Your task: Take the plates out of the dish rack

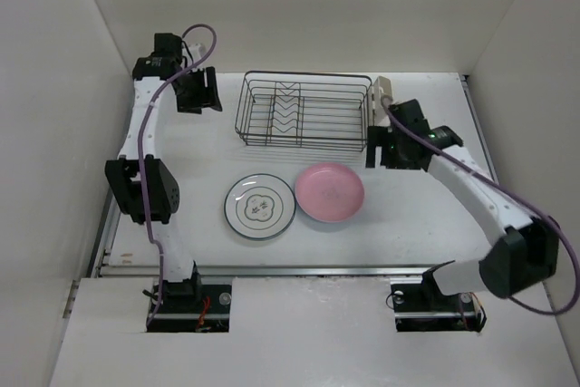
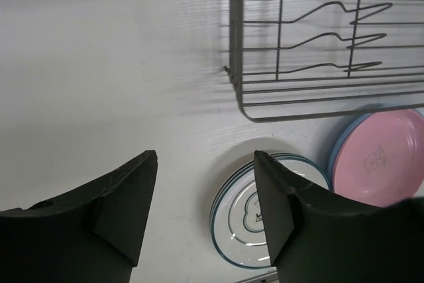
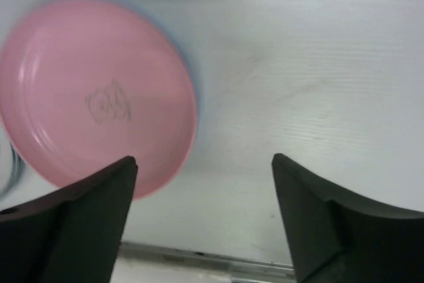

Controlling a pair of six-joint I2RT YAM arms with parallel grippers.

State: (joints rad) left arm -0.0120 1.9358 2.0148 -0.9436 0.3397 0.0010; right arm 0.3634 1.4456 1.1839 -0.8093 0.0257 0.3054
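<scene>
The black wire dish rack (image 1: 304, 111) stands at the back middle with no plates in it; it also shows in the left wrist view (image 2: 318, 51). In front of it lie two stacks. The flower-outline plate (image 1: 260, 206) tops the left stack (image 2: 242, 213), with a teal rim showing below it. The pink plate (image 1: 330, 192) tops the right stack (image 3: 93, 97), with a blue plate's edge (image 3: 193, 77) under it. My left gripper (image 1: 199, 95) is open and empty, left of the rack (image 2: 205, 157). My right gripper (image 1: 382, 149) is open and empty by the rack's right end (image 3: 202, 164).
A cream cutlery cup (image 1: 382, 90) sits on the rack's right end. White walls close in the table on the left, back and right. A metal rail (image 1: 299, 269) runs along the table's near edge.
</scene>
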